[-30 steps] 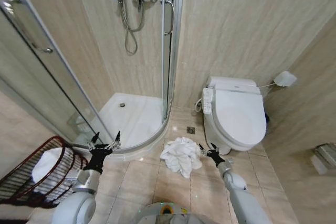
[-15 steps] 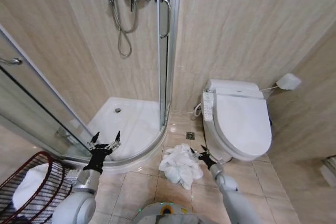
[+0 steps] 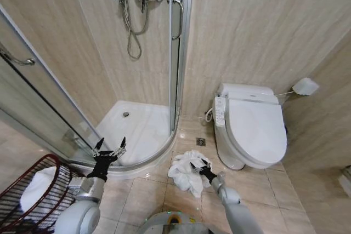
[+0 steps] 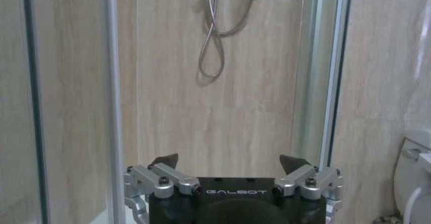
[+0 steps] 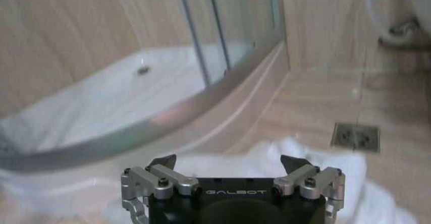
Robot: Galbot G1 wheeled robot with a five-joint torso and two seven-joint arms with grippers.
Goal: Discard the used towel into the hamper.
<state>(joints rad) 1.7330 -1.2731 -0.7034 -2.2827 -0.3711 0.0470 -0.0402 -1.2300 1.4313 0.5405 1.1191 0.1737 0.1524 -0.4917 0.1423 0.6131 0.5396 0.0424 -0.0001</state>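
Used white towel [image 3: 189, 171] lying crumpled in a heap on the tiled floor [image 3: 148, 195], between the curved shower threshold [image 3: 156, 160] and the base of the toilet [image 3: 252, 127], just near the small floor drain [image 3: 201, 142]. Right gripper [image 3: 199, 165] low over the towel's right part, fingers spread wide, nothing between them; from the right wrist view, same open fingers [image 5: 160, 162] above the white cloth [image 5: 316, 158], contact with it not clear. Hamper [image 3: 33, 195], dark reddish-brown open weave, at the floor's lower left corner, already with white cloth inside [image 3: 35, 187], well apart from the towel. Left gripper [image 3: 109, 149] raised beside the shower threshold, also spread wide and empty, pointing toward the shower hose [image 4: 214, 42] on the wall.
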